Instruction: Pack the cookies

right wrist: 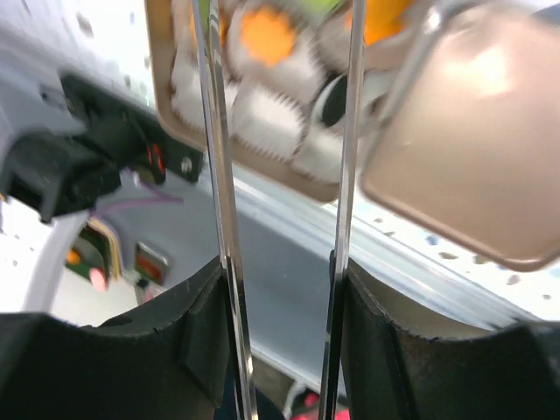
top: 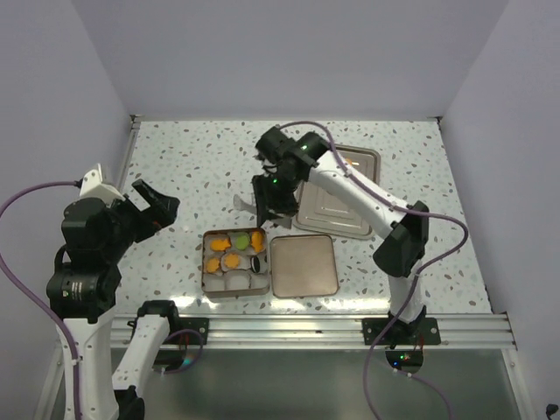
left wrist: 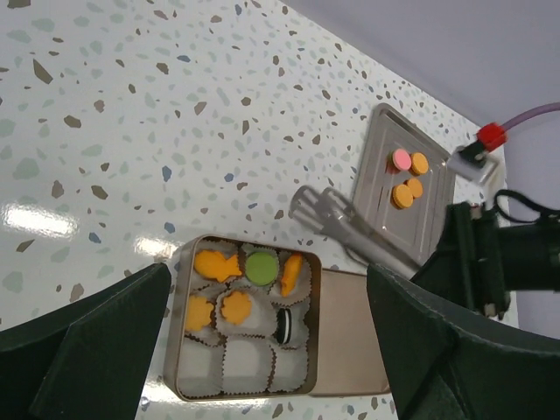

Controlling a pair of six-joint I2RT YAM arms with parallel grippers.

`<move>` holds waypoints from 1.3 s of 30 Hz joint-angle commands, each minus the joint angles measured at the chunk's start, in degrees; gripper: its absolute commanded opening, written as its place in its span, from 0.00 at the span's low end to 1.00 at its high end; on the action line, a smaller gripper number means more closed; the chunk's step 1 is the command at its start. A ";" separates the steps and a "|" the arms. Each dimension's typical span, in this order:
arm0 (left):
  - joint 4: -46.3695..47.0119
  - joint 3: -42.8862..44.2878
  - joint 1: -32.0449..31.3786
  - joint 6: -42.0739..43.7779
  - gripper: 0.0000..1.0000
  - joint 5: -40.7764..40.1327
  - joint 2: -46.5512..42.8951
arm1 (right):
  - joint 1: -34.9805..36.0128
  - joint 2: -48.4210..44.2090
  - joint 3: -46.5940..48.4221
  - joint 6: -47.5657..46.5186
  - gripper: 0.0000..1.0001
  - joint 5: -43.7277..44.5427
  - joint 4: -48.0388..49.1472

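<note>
- Six cookies are sitting in the open tin, each one in a white paper cup: four orange, one green and one black.
- They are filling the far and middle rows of the tin.
- Four more are lying on the silver tray, toward its far end: one pink and three orange, two of those overlapping.
- You are seeing the tin near the front edge of the speckled table, with its lid lying flat just beside it on the right. Whether the two are touching, you cannot tell.
- The tray is sitting farther back, beyond the lid and to the right of the tin.
- Your right pincer is hanging over the far edge of the tin, pointing down. Its thin clear fingers are standing apart, gripping nothing.
- Your left pincer is hovering above the table to the left of the tin, well apart from it. Its dark fingers are spread wide and it is gripping nothing.
</note>
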 commanded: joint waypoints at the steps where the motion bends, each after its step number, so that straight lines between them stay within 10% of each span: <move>1: 0.92 2.75 -0.33 -0.54 1.00 0.67 1.49 | -6.87 -7.75 0.73 -5.48 0.49 3.89 -8.54; 12: 3.03 1.78 -0.33 -0.45 1.00 2.52 2.82 | -25.33 -8.98 -6.73 -13.75 0.50 14.54 -11.27; 39: 3.82 1.52 -0.33 1.30 1.00 1.56 5.63 | -29.47 -0.72 -16.15 -14.54 0.52 20.17 -4.76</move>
